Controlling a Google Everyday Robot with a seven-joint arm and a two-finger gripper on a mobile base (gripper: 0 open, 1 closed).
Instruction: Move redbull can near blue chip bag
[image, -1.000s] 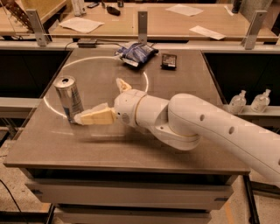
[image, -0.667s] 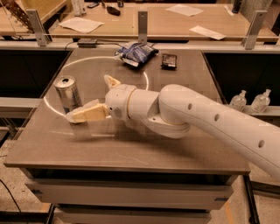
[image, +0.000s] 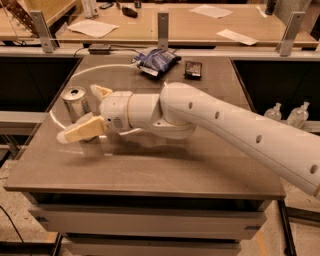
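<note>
The redbull can (image: 75, 101) stands upright at the left of the grey table (image: 165, 165), silver with a pull-tab top. My gripper (image: 79, 114) is open, with its white wrist just right of the can. One tan finger (image: 82, 130) lies in front of the can and the other fingertip (image: 100, 91) shows behind it, so the can stands between them. I cannot tell whether either finger touches the can. The blue chip bag (image: 155, 60) lies crumpled at the far edge of the table, well away from the can.
A small flat dark rectangular object (image: 193, 68) lies right of the bag. A white arc (image: 100, 70) is marked on the tabletop. Wooden desks with papers (image: 95, 27) stand behind. Two clear bottles (image: 287, 112) sit low at the right.
My arm has moved left towards the can. The fingers, which were right of the can, now stand on either side of it. The can and bag have not moved.
</note>
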